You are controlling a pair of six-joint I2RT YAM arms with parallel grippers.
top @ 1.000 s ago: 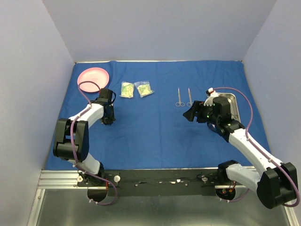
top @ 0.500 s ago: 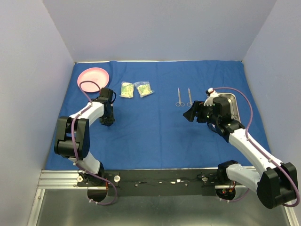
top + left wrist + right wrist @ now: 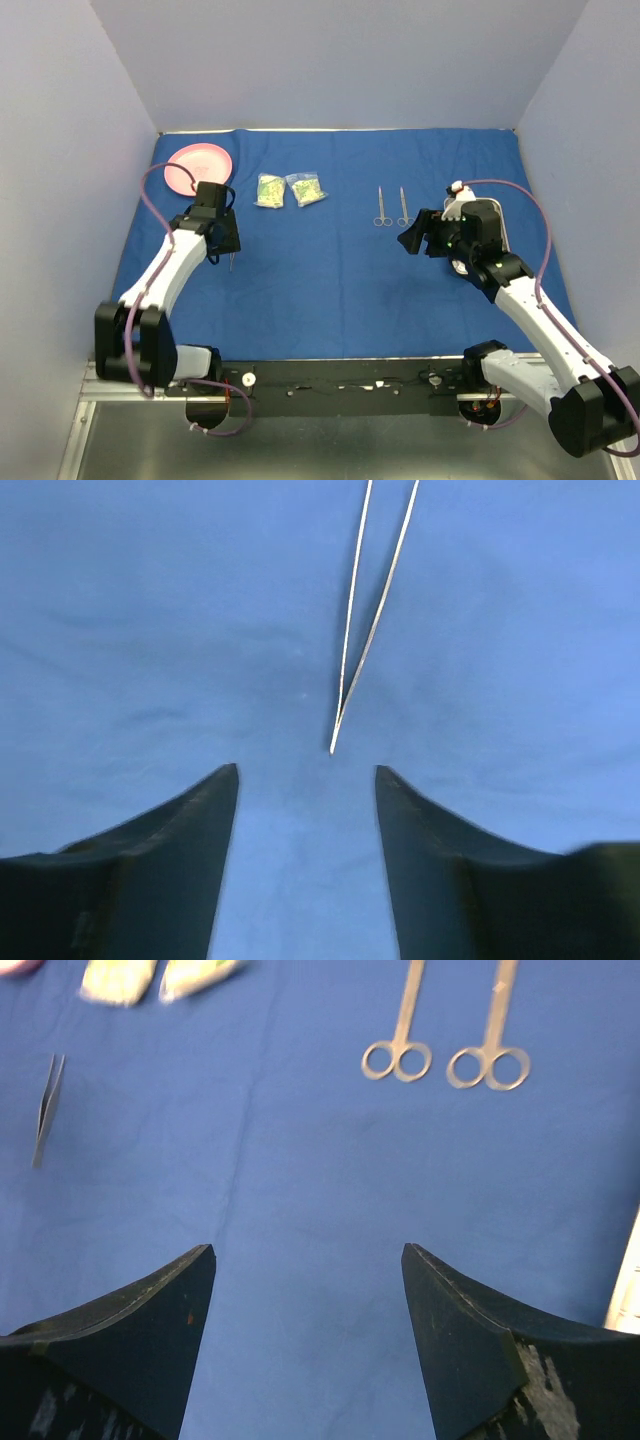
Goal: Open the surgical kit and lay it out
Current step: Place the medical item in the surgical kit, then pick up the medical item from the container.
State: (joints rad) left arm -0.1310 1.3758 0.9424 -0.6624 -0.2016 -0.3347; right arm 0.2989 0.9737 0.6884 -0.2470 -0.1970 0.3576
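**Tweezers on the cloth, both sets of jaws spread**

Overhead, the royal-blue cloth wrap [image 3: 330, 290] lies flat across the table and the kit is laid out along its upper half. A pink plate [image 3: 198, 163] sits in the upper left of the frame. Two yellow-green packets [image 3: 269, 190] [image 3: 306, 189] lie side by side just right of it. Two ring-handled forceps [image 3: 381, 207] [image 3: 403, 207] lie parallel right of centre.

The left gripper [image 3: 225, 243] hovers left of centre, below the plate. In the left wrist view its jaws stand apart with nothing between them. The tweezers [image 3: 341, 715] lie on the cloth just beyond the fingertips, closed tip pointing back at the gap and the two arms fanning out towards the top of the frame.

Over on the right, the right gripper [image 3: 412, 235] faces left, just below and to the right of the forceps. Its jaws are spread wide too, over bare blue cloth. Its wrist view shows both forceps' rings at the upper right, the tweezers at the far left and the packets clipped at the top left. The steel tray [image 3: 498, 215] sits at the cloth's right side, mostly hidden under the right arm.
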